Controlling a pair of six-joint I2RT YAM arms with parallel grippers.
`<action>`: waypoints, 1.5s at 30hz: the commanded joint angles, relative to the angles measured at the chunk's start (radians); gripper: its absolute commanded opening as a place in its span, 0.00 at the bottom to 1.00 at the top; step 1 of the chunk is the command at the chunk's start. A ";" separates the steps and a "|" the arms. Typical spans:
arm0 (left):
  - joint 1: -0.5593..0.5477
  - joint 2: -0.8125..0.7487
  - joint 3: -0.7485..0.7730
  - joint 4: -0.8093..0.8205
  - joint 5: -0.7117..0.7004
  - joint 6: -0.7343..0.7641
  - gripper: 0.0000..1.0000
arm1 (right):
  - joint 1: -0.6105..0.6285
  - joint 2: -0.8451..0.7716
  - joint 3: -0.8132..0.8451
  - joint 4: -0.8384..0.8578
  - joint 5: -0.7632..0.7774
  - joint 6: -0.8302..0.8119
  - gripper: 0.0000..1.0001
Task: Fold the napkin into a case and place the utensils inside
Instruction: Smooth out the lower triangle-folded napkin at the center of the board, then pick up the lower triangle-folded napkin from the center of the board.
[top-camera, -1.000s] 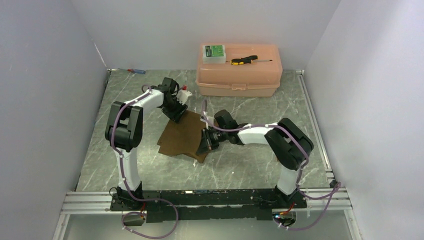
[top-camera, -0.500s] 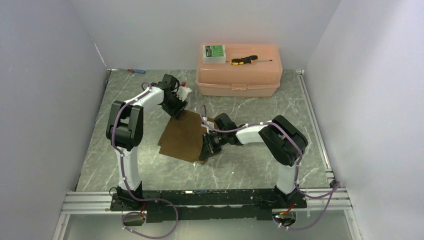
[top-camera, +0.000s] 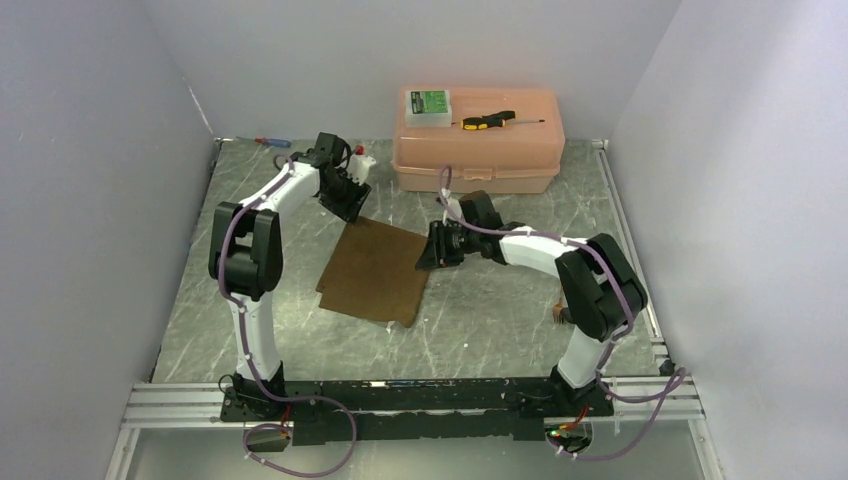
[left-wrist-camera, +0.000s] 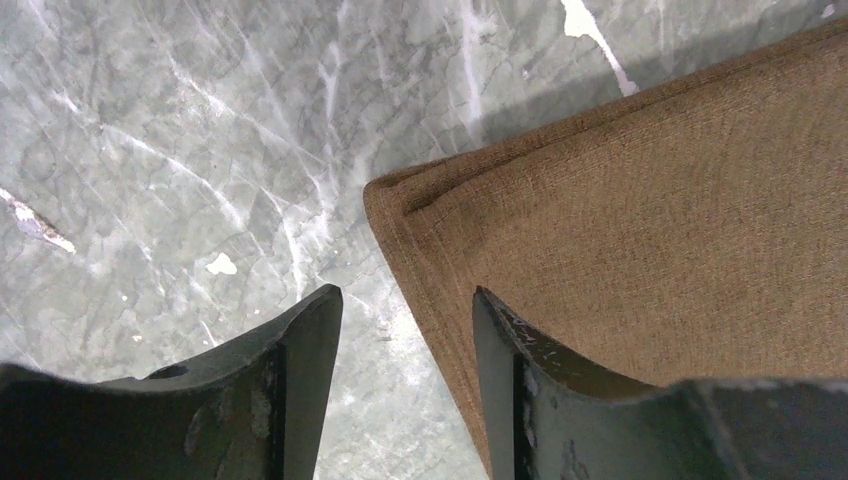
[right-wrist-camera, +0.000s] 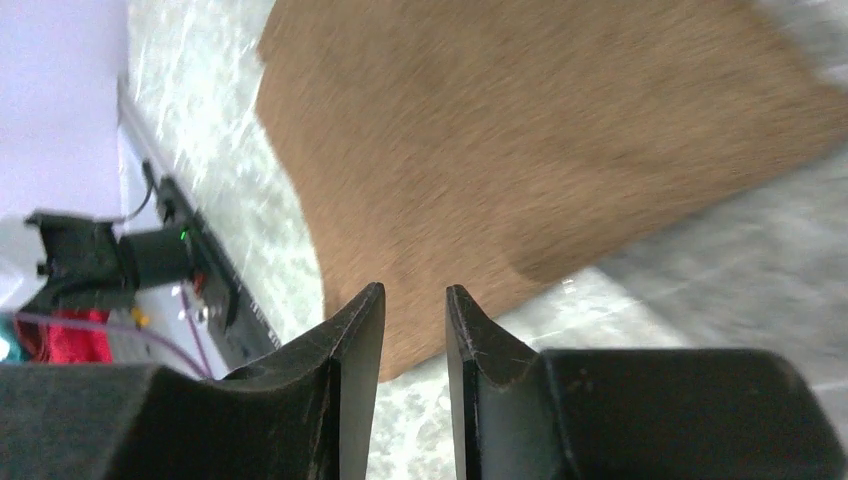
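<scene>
While the napkin (top-camera: 373, 272) lies flat on the table (top-camera: 500, 320), the left pincer (left-wrist-camera: 405, 300) stands open, a cloth corner just ahead of its fingertips; the right pincer (right-wrist-camera: 415, 295) is narrowly parted and empty, the cloth spread beyond its 2 fingers

- Under my left gripper (left-wrist-camera: 405, 300) I see the napkin (left-wrist-camera: 650, 230): matt brown cloth, coarse weave, stitched hem.
- Beside its fingers (left-wrist-camera: 300, 380), the table (left-wrist-camera: 150, 150) looks like smooth, grey-green marbled stone with a faint gloss.
- The fingers themselves are dark and matt, scuffed pale along the edges.
- Beyond my right gripper (top-camera: 430, 258), the box (top-camera: 478, 160) is smooth pink plastic.
</scene>
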 joint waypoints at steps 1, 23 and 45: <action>0.001 0.011 0.025 0.039 0.071 0.003 0.58 | -0.031 0.050 0.083 -0.031 0.133 0.010 0.31; 0.033 0.100 0.124 0.110 -0.013 -0.088 0.69 | 0.026 0.027 0.127 -0.017 0.366 -0.133 0.31; -0.007 -0.039 0.158 -0.106 0.241 -0.087 0.80 | 0.544 -0.347 -0.311 0.164 0.701 -0.940 0.70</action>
